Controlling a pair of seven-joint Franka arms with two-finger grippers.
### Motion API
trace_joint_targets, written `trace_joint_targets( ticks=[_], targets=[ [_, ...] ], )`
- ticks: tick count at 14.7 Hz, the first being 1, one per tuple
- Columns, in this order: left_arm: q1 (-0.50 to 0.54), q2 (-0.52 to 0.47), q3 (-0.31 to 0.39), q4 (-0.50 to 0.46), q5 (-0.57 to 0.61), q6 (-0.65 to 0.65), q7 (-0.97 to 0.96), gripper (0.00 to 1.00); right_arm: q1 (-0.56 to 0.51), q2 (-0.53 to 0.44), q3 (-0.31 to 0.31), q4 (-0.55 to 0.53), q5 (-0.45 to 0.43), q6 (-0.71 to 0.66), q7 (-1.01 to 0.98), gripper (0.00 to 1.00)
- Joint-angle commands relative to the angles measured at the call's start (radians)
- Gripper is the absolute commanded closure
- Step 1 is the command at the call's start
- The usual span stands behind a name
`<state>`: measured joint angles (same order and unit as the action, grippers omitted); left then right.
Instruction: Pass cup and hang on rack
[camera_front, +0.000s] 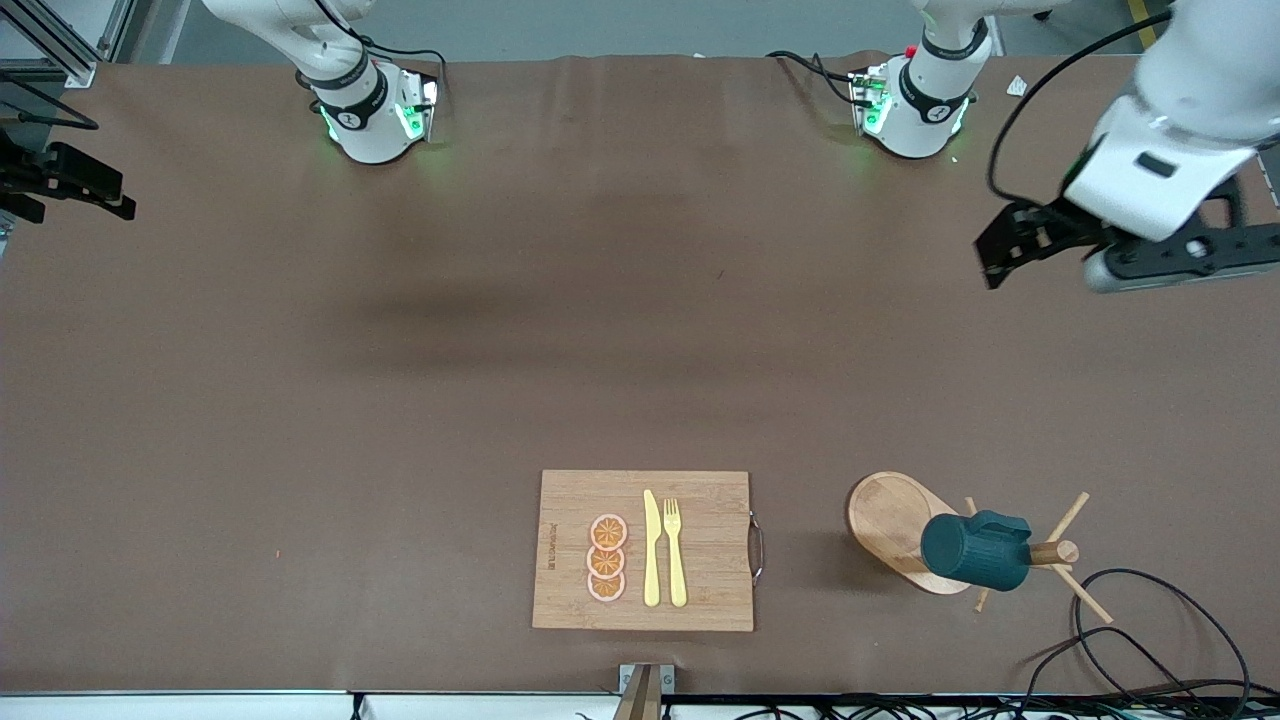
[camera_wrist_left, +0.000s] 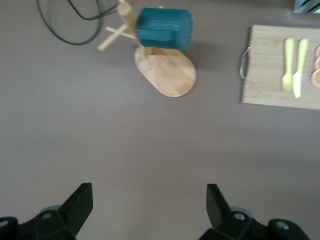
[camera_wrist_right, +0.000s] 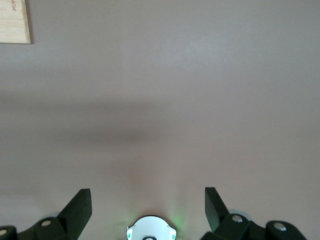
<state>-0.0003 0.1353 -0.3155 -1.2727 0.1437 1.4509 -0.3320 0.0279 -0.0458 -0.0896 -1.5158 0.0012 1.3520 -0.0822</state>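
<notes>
the cup (camera_front: 975, 549) hangs on its side on a peg of the rack (camera_front: 893, 531), its long axis level, at the left arm's end of the table beside the cutting board (camera_front: 643, 549). we judge the hanging done. we see the left gripper (camera_front: 1000, 248), the closer one, up over bare table well apart from the cup, jaws wide and empty. the right gripper (camera_wrist_right: 148, 200) waits high over its own end, jaws wide too.

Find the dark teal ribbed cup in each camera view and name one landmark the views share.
Front view: the dark teal ribbed cup hangs on the light wooden rack, low, toward the left arm's end.
Left wrist view: near the upper edge, on the rack.
Right wrist view: not in it.
Shared landmark: bamboo cutting board.
</notes>
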Motion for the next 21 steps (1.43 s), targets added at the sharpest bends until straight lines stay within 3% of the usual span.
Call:
trace_joint_targets(
  ticks=[1,8,17,21],
  targets=[
    [-0.026,-0.092,0.079,-0.086,-0.022,-0.010,0.099,0.00,0.006,-0.012,-0.001,-0.006,0.000,0.001,0.019,0.00],
    [-0.024,-0.160,0.187,-0.157,-0.107,-0.021,0.185,0.00,0.006,-0.012,-0.001,-0.006,0.000,0.001,0.018,0.00],
    [-0.029,-0.157,0.196,-0.163,-0.108,-0.021,0.186,0.00,0.003,-0.011,-0.002,-0.009,-0.001,-0.001,0.018,0.00],
    [-0.040,-0.193,0.191,-0.232,-0.110,-0.012,0.185,0.00,0.004,-0.011,-0.002,-0.011,-0.001,-0.001,0.019,0.00]
  ],
)
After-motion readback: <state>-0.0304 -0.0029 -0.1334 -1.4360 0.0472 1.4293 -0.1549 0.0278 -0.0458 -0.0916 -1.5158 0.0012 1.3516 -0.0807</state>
